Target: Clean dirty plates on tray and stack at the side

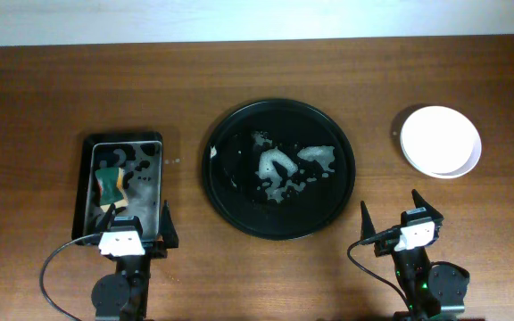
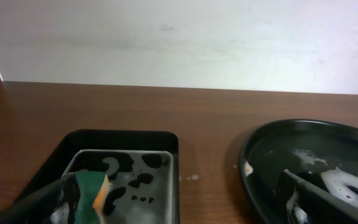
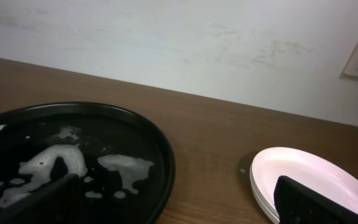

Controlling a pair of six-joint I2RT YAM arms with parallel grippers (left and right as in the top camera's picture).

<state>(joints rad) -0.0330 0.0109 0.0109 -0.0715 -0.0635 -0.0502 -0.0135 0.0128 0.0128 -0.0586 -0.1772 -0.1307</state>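
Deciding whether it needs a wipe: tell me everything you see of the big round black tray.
The round tray is glossy black, perhaps plastic, with a low raised rim. It lies flat in the middle of the wooden table. Nothing stands on it. White foam patches and small specks lie across its middle and right part, which looks wet. Nothing else touches it.

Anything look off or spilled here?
Yes: white foam puddles lie on the tray, which holds no plates. The plates are stacked neatly at the right. Nothing looks damaged.
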